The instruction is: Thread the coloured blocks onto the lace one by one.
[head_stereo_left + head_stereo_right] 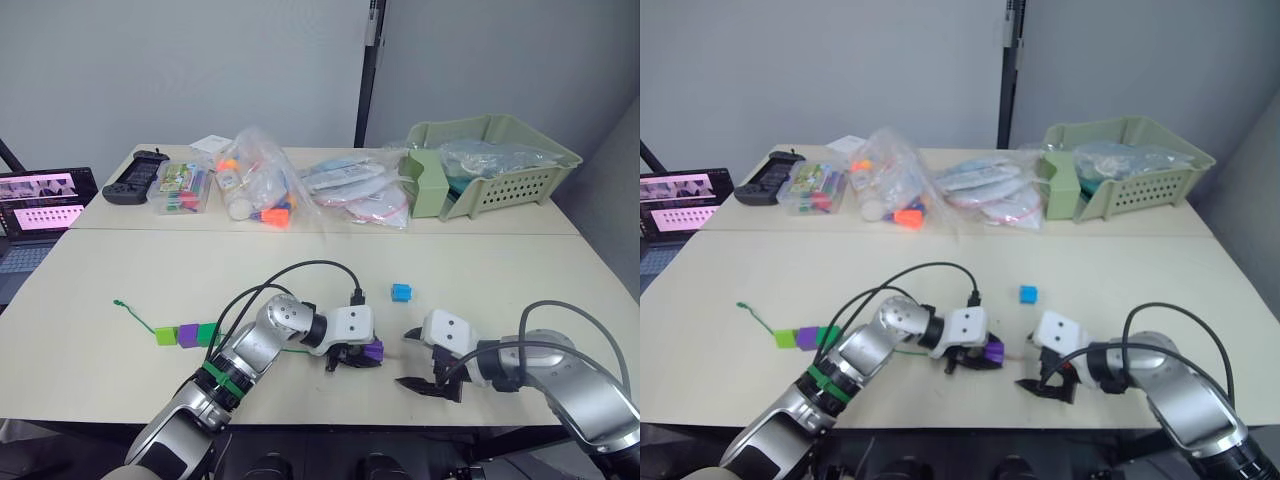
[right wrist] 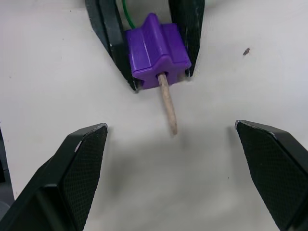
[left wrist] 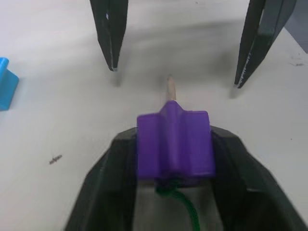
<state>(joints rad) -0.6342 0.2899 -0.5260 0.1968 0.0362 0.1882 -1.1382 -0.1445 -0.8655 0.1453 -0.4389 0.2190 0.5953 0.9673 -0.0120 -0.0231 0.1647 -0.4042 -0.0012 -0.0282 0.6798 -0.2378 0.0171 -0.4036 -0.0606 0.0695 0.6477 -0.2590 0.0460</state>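
Low in the centre of the head view, the left pincer (image 1: 352,357) pinches a purple star-sided plastic block (image 2: 155,51) between its two black fingers, just above the pale table (image 1: 480,275). The stiff pale needle tip (image 2: 168,109) of the thin green lace (image 1: 135,316) pokes out through the block's hole toward the right pincer (image 1: 422,361), whose fingers are spread wide, one on each side of the tip and not touching it. The green cord trails out behind the block. At the lower left of the frame, a lime green block (image 1: 166,334), a second purple block (image 1: 187,334) and a dark green block (image 1: 207,333) sit side by side, touching, on the lace. A small blue block (image 1: 401,292) lies alone on the table, just above and between the two pincers.
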